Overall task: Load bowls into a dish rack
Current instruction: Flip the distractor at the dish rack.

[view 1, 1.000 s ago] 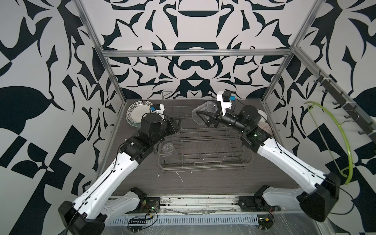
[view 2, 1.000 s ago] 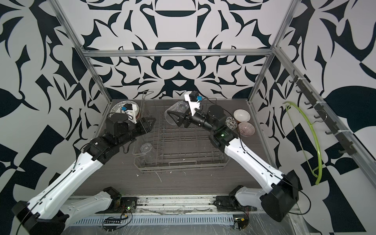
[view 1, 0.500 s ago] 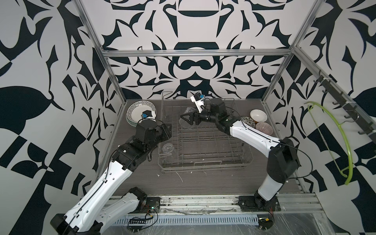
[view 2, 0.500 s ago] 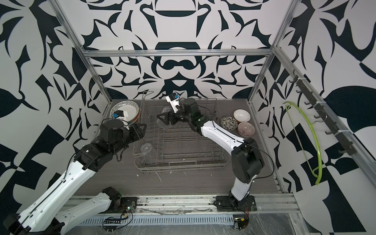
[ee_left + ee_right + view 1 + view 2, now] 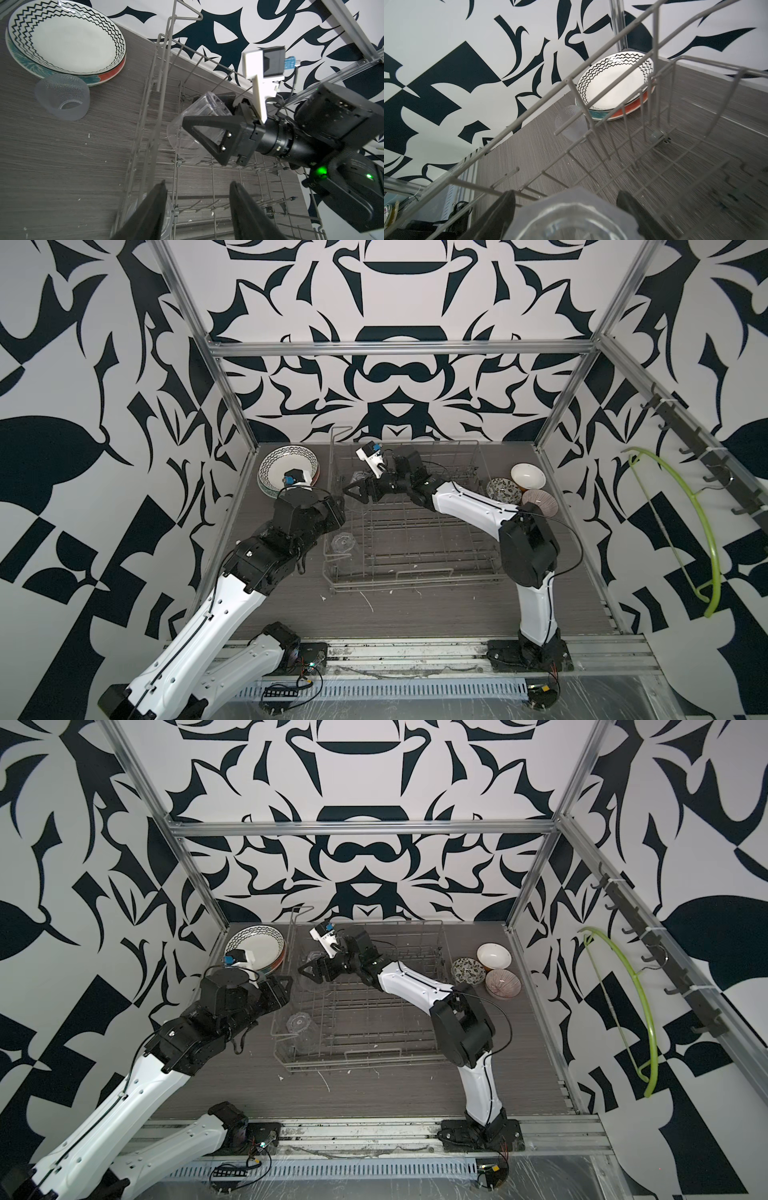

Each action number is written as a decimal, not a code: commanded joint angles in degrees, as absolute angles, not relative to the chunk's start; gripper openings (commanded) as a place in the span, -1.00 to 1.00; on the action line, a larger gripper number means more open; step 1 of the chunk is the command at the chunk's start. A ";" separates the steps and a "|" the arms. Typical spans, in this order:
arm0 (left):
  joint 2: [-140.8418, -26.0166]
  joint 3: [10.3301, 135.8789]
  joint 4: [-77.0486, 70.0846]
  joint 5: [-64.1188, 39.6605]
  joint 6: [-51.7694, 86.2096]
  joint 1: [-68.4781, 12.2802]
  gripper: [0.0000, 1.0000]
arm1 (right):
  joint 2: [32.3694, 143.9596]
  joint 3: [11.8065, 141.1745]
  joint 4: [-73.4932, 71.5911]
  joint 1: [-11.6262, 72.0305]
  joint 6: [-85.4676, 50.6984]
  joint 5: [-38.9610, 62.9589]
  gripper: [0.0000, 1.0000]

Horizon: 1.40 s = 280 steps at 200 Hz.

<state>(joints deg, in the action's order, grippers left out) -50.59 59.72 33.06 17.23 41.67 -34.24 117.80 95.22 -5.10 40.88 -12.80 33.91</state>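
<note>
Currently, the right arm (image 5: 469, 506) rises from its near-right base, elbow bent beside the dish rack (image 5: 415, 526). Its white forearm stretches across the rack toward the far left corner, wrist roughly level.

- The right gripper (image 5: 193, 112) has its jaws closed on a clear glass (image 5: 187, 141), one on each side. The glass is tipped on its side low in that corner; contact with the wires cannot be told.
- The left arm (image 5: 232, 601) slopes up from its near-left base, wrist folded, with the left gripper (image 5: 197, 187) above the rack's left wall. Its jaws stand apart and empty.
- Bowls, all three, sit on the surface (image 5: 415, 614) just right of the rack, clustered: orange-and-white bowl (image 5: 528, 477) farthest back, floral bowl (image 5: 503, 490) nearest the rack, striped pinkish bowl (image 5: 540, 502) nearest the front.
- A second clear glass (image 5: 343, 541) is inside the rack's near left corner.
- A stack of plates (image 5: 62, 37) is left of the rack, with a frosted glass (image 5: 62, 99) just beside it.
</note>
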 commanded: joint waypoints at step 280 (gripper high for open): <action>-50.23 58.28 33.95 19.67 39.82 -34.03 0.12 | 143.13 133.34 15.86 41.58 17.67 23.90 -0.29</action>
<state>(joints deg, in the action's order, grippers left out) -50.00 59.44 34.96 19.27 40.47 -34.24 143.22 130.06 16.23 41.50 14.85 30.96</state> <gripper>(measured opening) 0.561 0.774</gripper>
